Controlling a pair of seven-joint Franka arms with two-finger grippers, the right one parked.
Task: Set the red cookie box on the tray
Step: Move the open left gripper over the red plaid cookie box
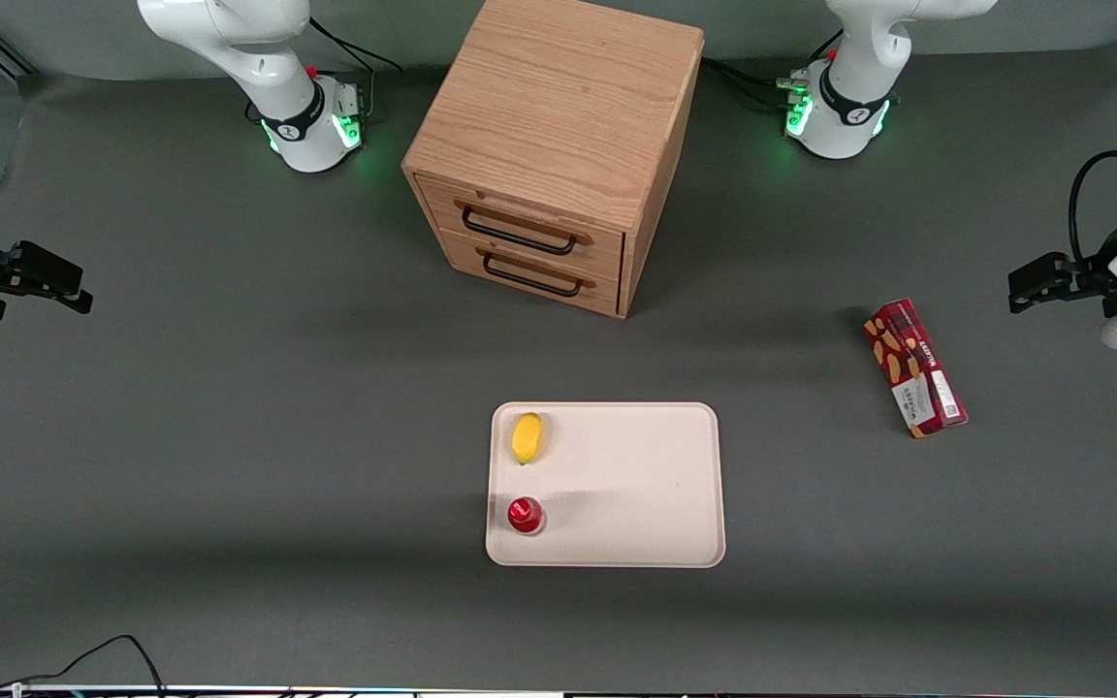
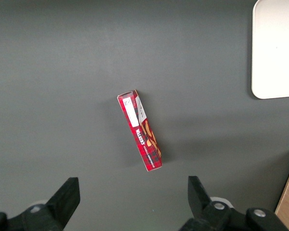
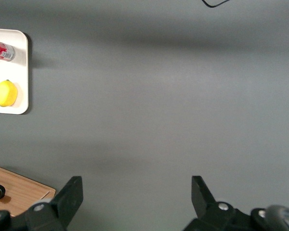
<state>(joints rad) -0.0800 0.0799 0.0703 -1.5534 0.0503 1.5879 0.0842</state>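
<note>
The red cookie box (image 1: 913,366) lies flat on the grey table toward the working arm's end, well apart from the cream tray (image 1: 636,485). The left wrist view looks down on the red cookie box (image 2: 140,130), with a corner of the tray (image 2: 277,48) in sight. My left gripper (image 1: 1016,291) hangs above the table, past the box toward the working arm's end and a little farther from the front camera. In the left wrist view the gripper (image 2: 133,199) is open, its fingers wide apart with only bare table between them.
A yellow lemon (image 1: 526,437) and a small round red can (image 1: 525,515) sit on the tray's edge toward the parked arm. A wooden two-drawer cabinet (image 1: 549,145) stands farther from the front camera than the tray. Cables lie at the near table edge (image 1: 112,654).
</note>
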